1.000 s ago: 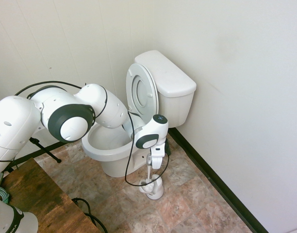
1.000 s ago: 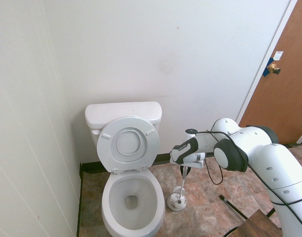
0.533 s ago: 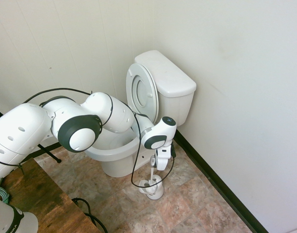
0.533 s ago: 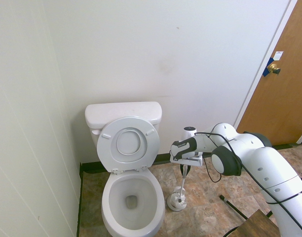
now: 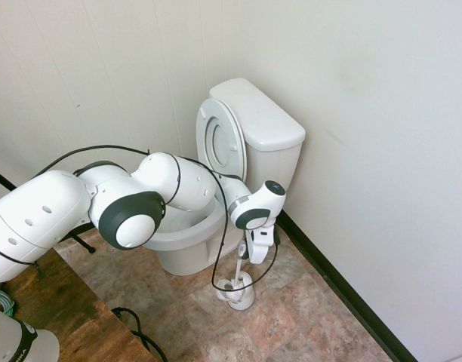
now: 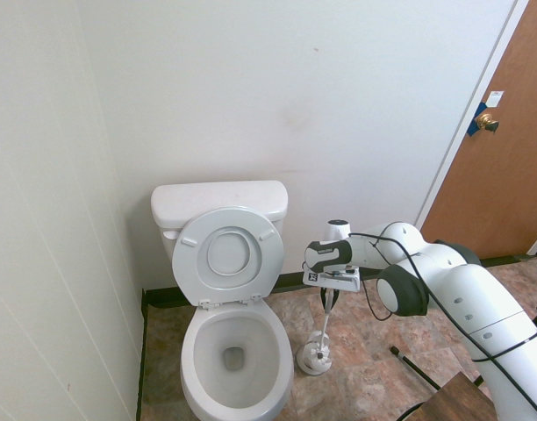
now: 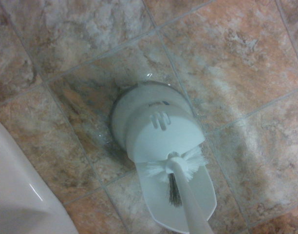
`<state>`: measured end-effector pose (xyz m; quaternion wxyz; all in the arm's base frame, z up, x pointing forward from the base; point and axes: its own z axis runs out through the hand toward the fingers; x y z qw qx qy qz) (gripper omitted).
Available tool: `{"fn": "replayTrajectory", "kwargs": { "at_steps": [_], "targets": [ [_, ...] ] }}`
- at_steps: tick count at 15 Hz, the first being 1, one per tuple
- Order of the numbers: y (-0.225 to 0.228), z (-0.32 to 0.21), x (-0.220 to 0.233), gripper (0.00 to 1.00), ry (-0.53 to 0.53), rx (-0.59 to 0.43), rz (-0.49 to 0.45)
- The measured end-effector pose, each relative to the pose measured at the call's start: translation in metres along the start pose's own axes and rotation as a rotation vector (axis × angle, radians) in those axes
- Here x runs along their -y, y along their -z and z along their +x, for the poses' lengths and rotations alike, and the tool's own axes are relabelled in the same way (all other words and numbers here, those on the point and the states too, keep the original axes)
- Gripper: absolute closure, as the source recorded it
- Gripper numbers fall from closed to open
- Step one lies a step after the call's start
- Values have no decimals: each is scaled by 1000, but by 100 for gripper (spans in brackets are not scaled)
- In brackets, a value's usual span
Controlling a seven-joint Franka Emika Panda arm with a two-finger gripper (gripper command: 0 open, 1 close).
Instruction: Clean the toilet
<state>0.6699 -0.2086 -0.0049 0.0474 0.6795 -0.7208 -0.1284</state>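
Mottled brown floor tiles (image 5: 291,317) carry the toilet (image 5: 250,143) in the corner, lid up against the tank. Just beside its bowl, the gripper (image 5: 250,253) is clamped on the toilet brush (image 6: 325,316) handle, bristles at the white holder (image 7: 156,124).

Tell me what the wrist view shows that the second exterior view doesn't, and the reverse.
Only the wrist view: the brush's white bristles sitting at the mouth of the holder, seen from above, and grout lines in the floor tiles up close.

Only the second exterior view: the toilet with seat and lid raised against the tank, the wooden door, and the pincer shut on the brush handle.

Both: the brush in its holder on the tiled floor beside the toilet.
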Motion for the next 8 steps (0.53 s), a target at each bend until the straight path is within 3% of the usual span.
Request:
{"fn": "replayTrajectory", "kwargs": {
  "at_steps": [8],
  "targets": [
    [-2,12,12,100,6,34,-9]
  ]
}}
